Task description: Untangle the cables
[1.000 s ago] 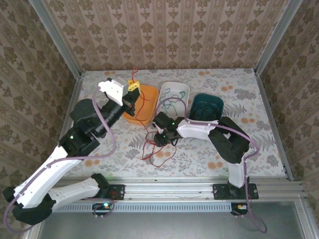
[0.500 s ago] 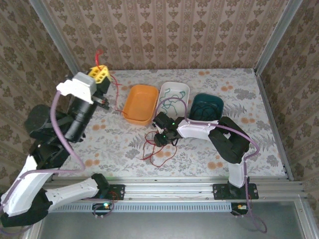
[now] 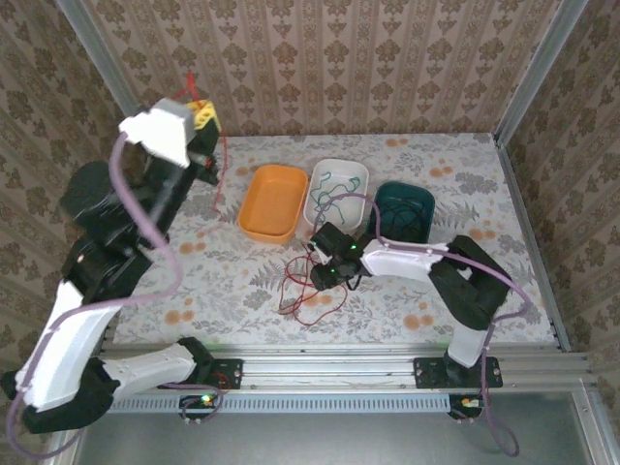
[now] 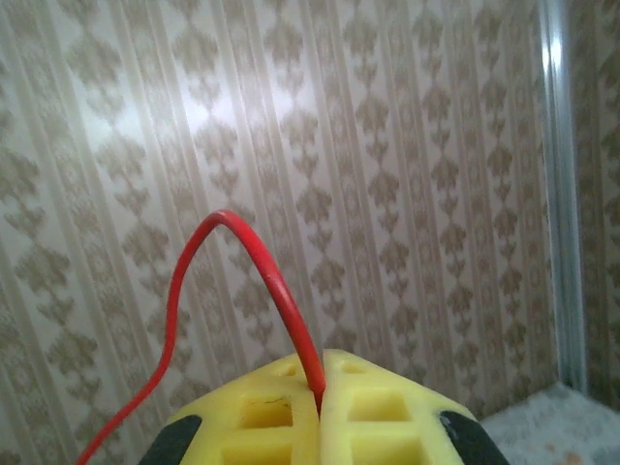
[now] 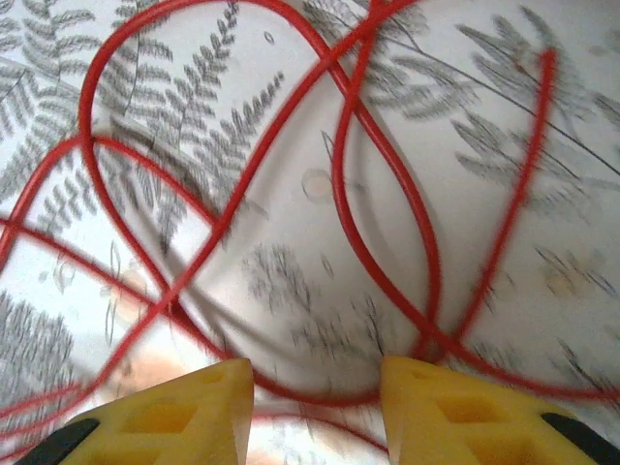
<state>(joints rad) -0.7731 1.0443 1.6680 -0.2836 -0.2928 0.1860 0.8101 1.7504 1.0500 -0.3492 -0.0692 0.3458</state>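
left gripper pinched on red cable, raised high far left | right gripper half open above its loops on table | risk: pull cinching tangle, or cable slipping out

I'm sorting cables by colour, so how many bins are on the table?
3, in a row across the table's far half: orange bin on the left, white bin in the middle, teal bin on the right. None looks hidden.

Place: lab robot cell
Walls: patterned panels, metal frame
Bench: floral cover
Rail: arms bolted on
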